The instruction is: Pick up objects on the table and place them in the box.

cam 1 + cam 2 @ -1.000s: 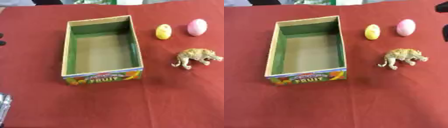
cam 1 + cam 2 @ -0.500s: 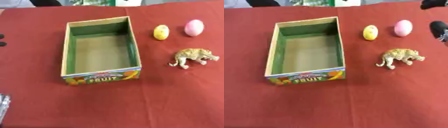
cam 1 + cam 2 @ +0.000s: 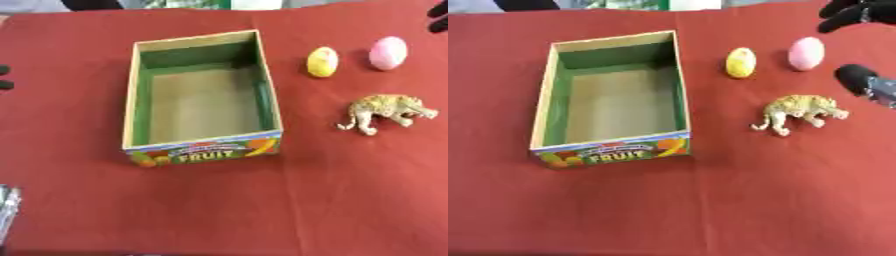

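most of my right hand [image 3: 866, 20] is cut off at the upper right edge: i see only dark fingers [image 3: 837, 22] near the top corner and a dark thumb tip lower down beside the pink egg [image 3: 806, 53], so i cannot tell whether it is curled or relaxed, and it touches nothing. my left hand [image 3: 4, 77] is a pair of dark tips at the left edge, too little to judge.

the box [image 3: 131, 107] stands open on the red tablecloth [image 3: 227, 210], its inside bare, with "fruit" printed on the near wall. right of it lie the yellow egg [image 3: 322, 61] and the pink egg side by side but apart, with the toy tiger [image 3: 385, 111] nearer me, lying on its side, its details blurred.

half a second ago my right hand showed less in the right eye view; it has come further in toward the pink egg. the eggs, tiger and box lie as before.

the left eye view shows only two fingertips of my right hand at its top right corner; the right eye view shows the thumb too, but not my left hand.
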Available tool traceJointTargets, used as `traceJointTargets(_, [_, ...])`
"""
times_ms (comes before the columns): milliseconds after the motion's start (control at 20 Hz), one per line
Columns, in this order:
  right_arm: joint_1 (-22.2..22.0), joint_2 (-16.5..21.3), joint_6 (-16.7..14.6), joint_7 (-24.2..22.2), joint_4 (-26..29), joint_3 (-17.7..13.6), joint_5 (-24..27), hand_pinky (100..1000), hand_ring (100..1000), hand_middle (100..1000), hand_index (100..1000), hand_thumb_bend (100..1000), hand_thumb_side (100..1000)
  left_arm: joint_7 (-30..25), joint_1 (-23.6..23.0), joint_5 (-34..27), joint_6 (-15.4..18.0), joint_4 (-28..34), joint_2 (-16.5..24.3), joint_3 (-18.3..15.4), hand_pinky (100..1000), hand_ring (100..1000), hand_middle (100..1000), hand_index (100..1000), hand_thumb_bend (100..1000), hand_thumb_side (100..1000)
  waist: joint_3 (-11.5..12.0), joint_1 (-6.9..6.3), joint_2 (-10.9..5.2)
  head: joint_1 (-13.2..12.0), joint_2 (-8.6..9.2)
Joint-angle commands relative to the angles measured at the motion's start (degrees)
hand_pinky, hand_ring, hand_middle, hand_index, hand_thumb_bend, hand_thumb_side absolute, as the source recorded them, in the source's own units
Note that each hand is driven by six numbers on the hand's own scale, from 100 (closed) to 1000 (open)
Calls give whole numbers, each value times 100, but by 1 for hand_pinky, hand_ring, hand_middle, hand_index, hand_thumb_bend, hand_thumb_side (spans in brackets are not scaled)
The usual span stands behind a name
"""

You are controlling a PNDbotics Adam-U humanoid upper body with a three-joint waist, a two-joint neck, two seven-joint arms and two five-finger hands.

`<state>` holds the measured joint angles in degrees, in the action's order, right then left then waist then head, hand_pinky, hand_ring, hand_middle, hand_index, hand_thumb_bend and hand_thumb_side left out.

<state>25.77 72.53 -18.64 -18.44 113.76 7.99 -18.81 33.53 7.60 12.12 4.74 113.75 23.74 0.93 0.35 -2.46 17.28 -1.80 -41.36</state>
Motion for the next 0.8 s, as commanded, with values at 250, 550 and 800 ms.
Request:
traceJointTargets(250, [227,263,-132,-555,83,72,-15,868,912,860,897,293,907,-27,41,-8,-4,84,145,-12,525,601,672,748,100,889,10,34,-74,-52,32])
traceJointTargets(550, [341,210,22,-717,83,215,-83,881,922,847,926,318,887,-22,67,-13,6,84,102,-8,525,601,672,746,100,889,58,27,5,-6,190])
traceJointTargets(800, [472,145,356,-835,83,369,-195,883,926,848,944,336,875,-44,81,-21,14,84,91,9,524,601,672,744,100,889,101,27,46,68,231])
